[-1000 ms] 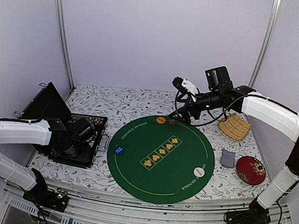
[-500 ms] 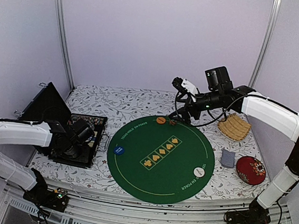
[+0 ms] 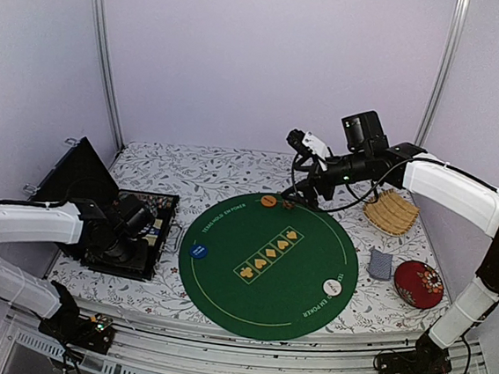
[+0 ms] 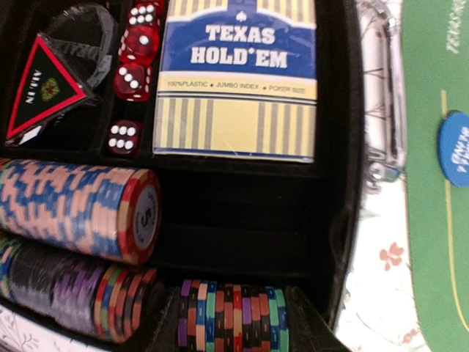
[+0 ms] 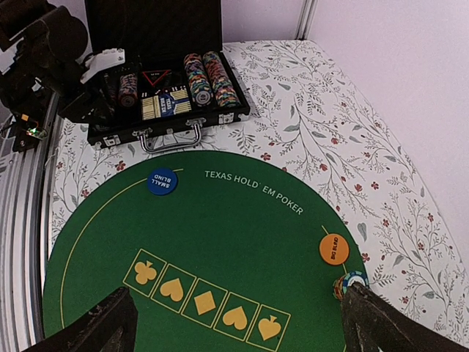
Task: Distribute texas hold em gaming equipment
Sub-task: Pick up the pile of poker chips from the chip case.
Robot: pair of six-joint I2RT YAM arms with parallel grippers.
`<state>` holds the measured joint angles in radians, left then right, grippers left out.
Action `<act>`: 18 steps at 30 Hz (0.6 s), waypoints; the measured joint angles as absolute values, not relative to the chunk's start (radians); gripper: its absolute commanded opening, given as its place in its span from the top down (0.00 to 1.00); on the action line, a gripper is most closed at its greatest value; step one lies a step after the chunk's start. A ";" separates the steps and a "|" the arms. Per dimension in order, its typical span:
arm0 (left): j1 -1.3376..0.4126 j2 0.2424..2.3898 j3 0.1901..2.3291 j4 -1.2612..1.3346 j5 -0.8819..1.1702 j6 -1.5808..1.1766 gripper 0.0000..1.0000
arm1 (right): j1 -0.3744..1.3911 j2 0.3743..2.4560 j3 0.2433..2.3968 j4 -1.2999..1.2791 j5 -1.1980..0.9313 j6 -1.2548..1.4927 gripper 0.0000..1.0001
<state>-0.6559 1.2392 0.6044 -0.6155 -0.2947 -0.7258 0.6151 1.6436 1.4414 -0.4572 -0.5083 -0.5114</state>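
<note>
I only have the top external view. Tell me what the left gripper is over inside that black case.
Observer: The left gripper straddles a short row of striped multicoloured poker chips standing on edge in the black hard case. I cannot tell whether it touches them.
Operator: List what else the case holds.
Observer: A blue-and-yellow card box printed Texas Hold'em, with red dice next to it.
Operator: Check the right gripper.
Observer: The right gripper is wide open and empty above the green round felt mat.
</note>
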 measured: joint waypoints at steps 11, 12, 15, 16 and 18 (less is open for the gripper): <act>-0.657 1.025 0.875 -0.672 -0.213 -0.741 1.00 | 0.715 1.657 1.516 -0.456 -0.341 -0.520 0.01; -0.658 1.006 0.876 -0.629 -0.179 -0.749 1.00 | 0.743 1.666 1.529 -0.453 -0.322 -0.531 0.01; -0.659 0.991 0.865 -0.491 -0.054 -0.776 1.00 | 0.854 1.705 1.562 -0.416 -0.281 -0.584 0.01; -0.659 0.997 0.862 -0.441 -0.017 -0.785 1.00 | 0.887 1.720 1.564 -0.397 -0.279 -0.604 0.01; -0.659 1.020 0.858 -0.355 0.066 -0.799 1.00 | 0.939 1.748 1.564 -0.363 -0.284 -0.637 0.01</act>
<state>-0.6590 1.0203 0.8581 -0.3550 0.0662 -0.7990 0.9386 1.7481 1.5642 -0.3630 -0.2844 -0.6373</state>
